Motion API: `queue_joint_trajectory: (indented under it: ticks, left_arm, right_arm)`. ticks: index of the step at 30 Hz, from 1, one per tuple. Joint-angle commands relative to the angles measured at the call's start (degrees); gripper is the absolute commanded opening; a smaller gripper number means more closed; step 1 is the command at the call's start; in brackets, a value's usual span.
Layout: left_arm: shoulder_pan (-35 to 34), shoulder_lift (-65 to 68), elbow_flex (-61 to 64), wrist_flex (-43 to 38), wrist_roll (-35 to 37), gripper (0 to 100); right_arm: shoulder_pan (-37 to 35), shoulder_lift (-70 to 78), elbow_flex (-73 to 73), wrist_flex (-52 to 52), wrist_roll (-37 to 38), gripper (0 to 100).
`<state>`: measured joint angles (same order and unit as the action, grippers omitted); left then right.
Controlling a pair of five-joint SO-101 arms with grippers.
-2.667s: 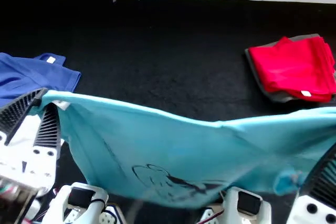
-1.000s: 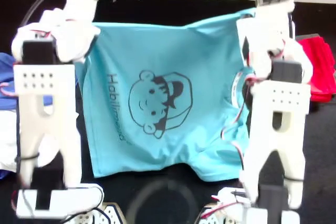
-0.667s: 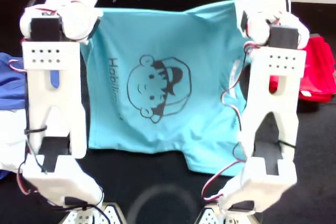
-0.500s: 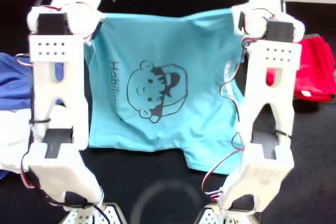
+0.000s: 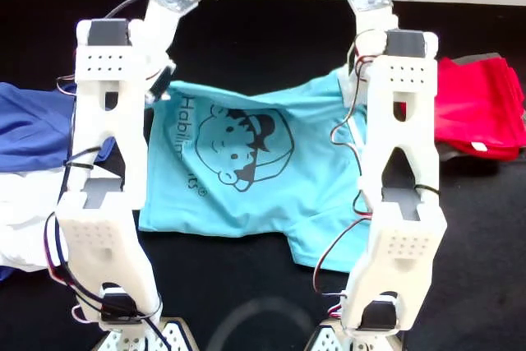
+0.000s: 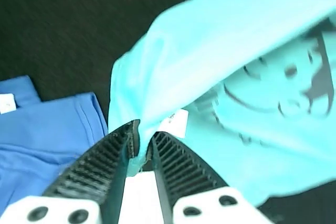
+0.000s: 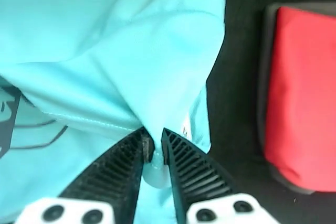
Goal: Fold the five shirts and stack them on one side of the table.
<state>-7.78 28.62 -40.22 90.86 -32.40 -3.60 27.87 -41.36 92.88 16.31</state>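
Teal shirt point(image 5: 246, 170) | both jaws clamp its corners toward worktop's point(image 5: 271, 39) far edge | risk: thin pinch slips, cloth bunches

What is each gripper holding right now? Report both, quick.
Left gripper: shut, pinching an edge of the teal shirt.
Right gripper: shut, pinching another edge of the teal shirt.
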Motion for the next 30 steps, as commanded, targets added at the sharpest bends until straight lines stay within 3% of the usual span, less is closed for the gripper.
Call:
queue_joint_trajectory:
  ticks: [1,6,9,15,19,24,30]
  left_arm:
    - [0.7,-0.7,-4.8,6.2,-2.2,1]
    - [0.2,-1.7,-8.7,10.6,-2.2,1]
    - [0.7,-6.1,-3.9,10.6,-5.4,1]
    - [2.1,-20.4,20.5,10.3,-12.0,1]
    - [1.9,-28.0,36.0,4.4,-12.4,1]
    - [2.9,-36.9,50.7,3.0,-12.6,1]
    - [3.9,-41.4,66.6,-5.3,-12.6,1]
  right_arm:
    - [-0.3,-4.6,-2.9,4.1,-0.5,0.6]
    - [-0.3,-11.9,-2.2,8.0,-0.5,0.6]
    - [0.6,-16.4,1.7,8.2,-0.5,0.6]
    - [0.8,-28.2,21.8,6.8,-0.2,0.6]
    - [0.9,-38.5,41.0,-0.1,-0.1,0.6]
    - [1.1,-51.8,63.1,-7.3,2.9,0.6]
    - [4.5,-61.9,73.6,-7.5,5.7,0.6]
